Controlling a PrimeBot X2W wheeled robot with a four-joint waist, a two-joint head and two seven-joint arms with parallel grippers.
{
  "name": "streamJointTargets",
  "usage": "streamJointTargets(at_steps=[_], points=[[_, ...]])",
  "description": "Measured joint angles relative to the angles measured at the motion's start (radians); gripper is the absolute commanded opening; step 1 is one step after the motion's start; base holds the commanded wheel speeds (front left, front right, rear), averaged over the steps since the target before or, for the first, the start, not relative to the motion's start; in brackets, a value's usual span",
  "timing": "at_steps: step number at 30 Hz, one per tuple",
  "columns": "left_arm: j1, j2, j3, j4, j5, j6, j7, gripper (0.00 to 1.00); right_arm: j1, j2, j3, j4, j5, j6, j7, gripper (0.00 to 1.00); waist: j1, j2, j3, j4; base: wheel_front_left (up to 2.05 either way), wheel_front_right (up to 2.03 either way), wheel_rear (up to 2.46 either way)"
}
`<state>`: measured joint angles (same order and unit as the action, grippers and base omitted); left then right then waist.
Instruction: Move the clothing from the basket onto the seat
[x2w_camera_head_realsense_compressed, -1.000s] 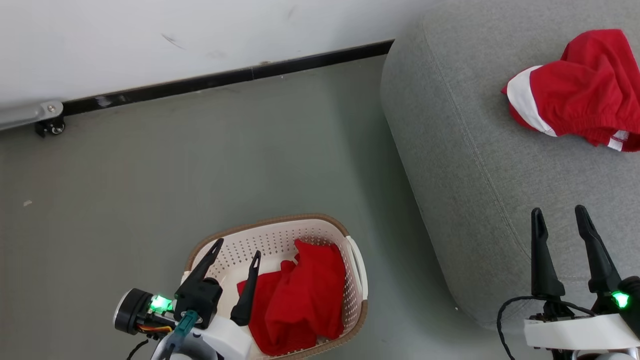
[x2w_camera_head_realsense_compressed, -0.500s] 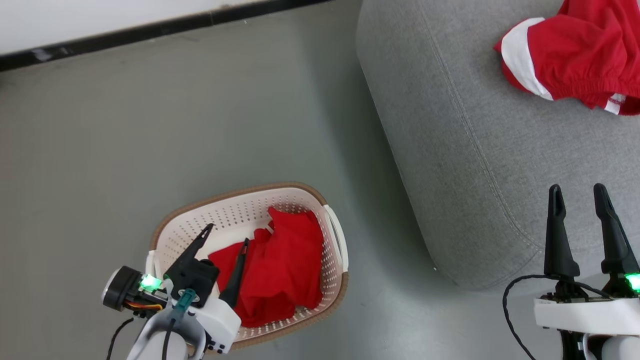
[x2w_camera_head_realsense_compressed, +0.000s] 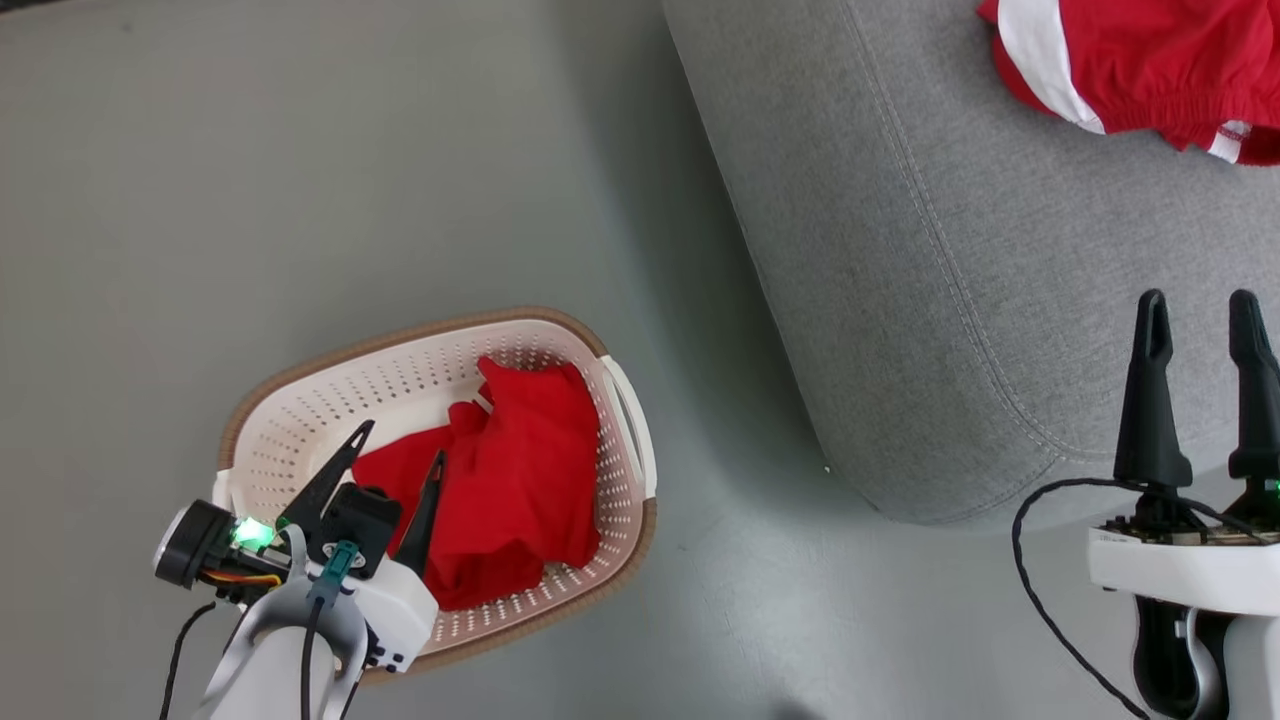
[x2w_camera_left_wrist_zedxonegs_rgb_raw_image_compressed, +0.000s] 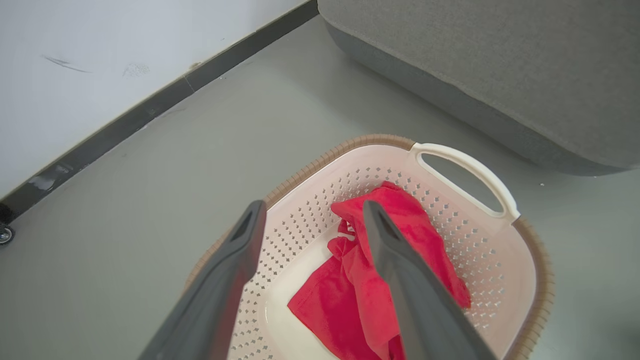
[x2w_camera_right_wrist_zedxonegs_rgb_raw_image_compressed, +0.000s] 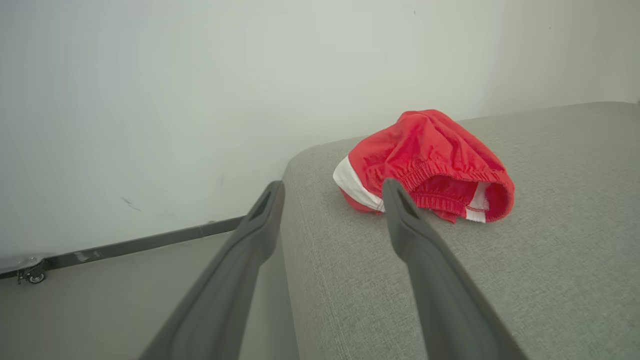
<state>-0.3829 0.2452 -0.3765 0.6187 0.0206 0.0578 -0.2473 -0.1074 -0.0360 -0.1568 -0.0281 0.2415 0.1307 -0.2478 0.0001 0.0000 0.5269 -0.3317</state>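
Plainly, we read this as a reach for the next piece. The basket (x2w_camera_head_realsense_compressed: 330, 400) stands on the floor (x2w_camera_head_realsense_compressed: 300, 150) just beside the seat (x2w_camera_head_realsense_compressed: 950, 260), near enough that each piece needs only a short carry across. One red-and-white garment (x2w_camera_head_realsense_compressed: 1150, 60) lies bunched on the seat, well back from its rounded edge, where we judge it will not slide off. The rest of the clothing (x2w_camera_head_realsense_compressed: 510, 470), a crumpled red heap, sits in the basket toward the side nearer the seat, leaving the bottom bare on the other side.

Our left gripper (x2w_camera_head_realsense_compressed: 402, 440) hangs over the basket with its fingers pointing into it, which we take as lining up on that heap. Its jaws are spread wide with nothing between them. In the left wrist view one finger crosses in front of the red fabric and the other in front of the perforated wall, but we cannot tell whether either tip touches cloth.

Our right gripper (x2w_camera_head_realsense_compressed: 1198, 320) is over the near corner of the seat, well apart from the garment there, its jaws likewise wide apart and empty. We judge it is parked clear while the left arm works.
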Motion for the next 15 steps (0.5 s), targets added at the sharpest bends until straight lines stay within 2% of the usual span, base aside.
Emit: streamJointTargets(at_steps=[15], points=[[-0.061, 0.033, -0.032, 0.102, 0.05, 0.0, 0.001, 1.0, -0.064, 0.001, 0.034, 0.003, 0.042, 0.0, 0.0, 1.0, 0.0, 0.0, 0.113, -0.048, 0.0, 0.0, 0.0]])
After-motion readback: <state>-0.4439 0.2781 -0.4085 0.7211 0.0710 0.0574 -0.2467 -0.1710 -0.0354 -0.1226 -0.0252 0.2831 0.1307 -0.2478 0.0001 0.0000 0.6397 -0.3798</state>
